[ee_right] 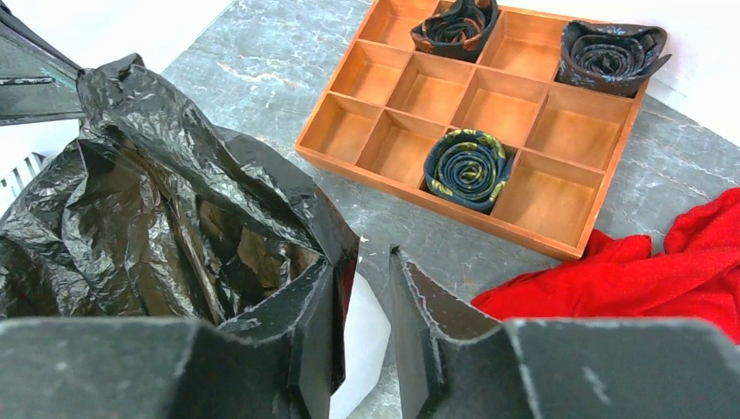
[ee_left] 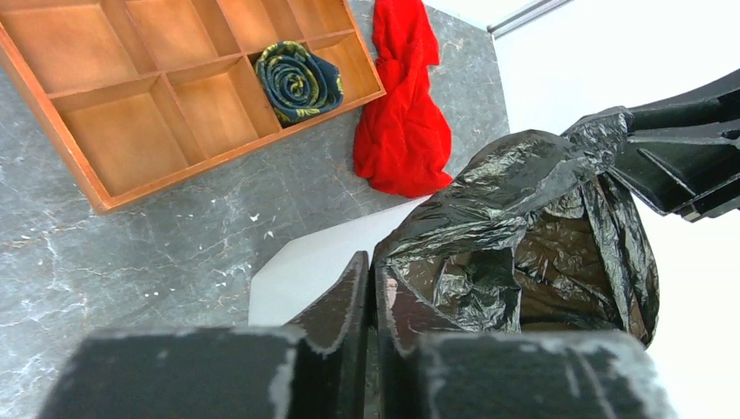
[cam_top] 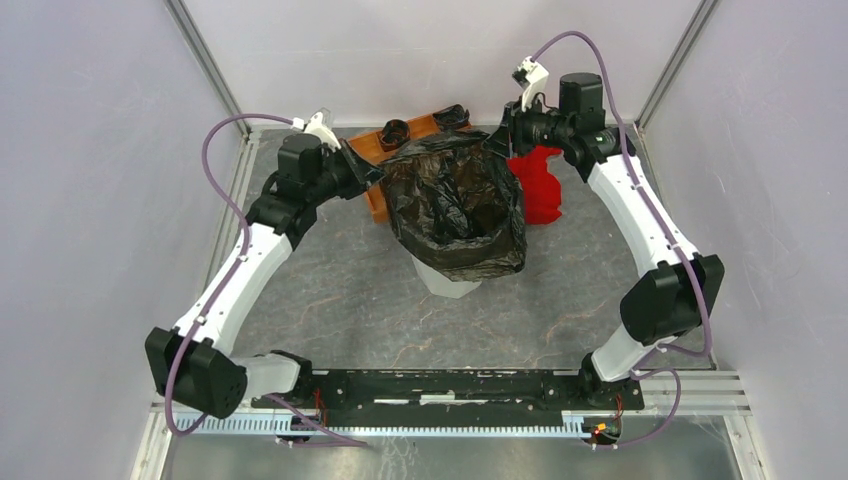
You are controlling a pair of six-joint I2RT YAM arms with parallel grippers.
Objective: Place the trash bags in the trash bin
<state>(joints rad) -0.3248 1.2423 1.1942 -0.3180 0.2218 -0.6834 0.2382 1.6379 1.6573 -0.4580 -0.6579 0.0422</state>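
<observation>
Clerk: Hazard?
Inspector: The tall white faceted plastic bin (cam_top: 447, 280), mid-table, could tip if the stretch pulls unevenly. The crinkly glossy black plastic bag (cam_top: 455, 205) drapes over its rim, mouth open (heavily wrinkled). Left gripper (cam_top: 368, 172) nipped narrow on the left edge; right gripper (cam_top: 500, 140) parted, film over one finger.

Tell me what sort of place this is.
Probably a robotics lab test cell, not a home. A left arm and right arm are bolted to a table walled by blank panels. The props look staged: a bin with a bag over it, a tray of rolled ties, a red cloth.
</observation>
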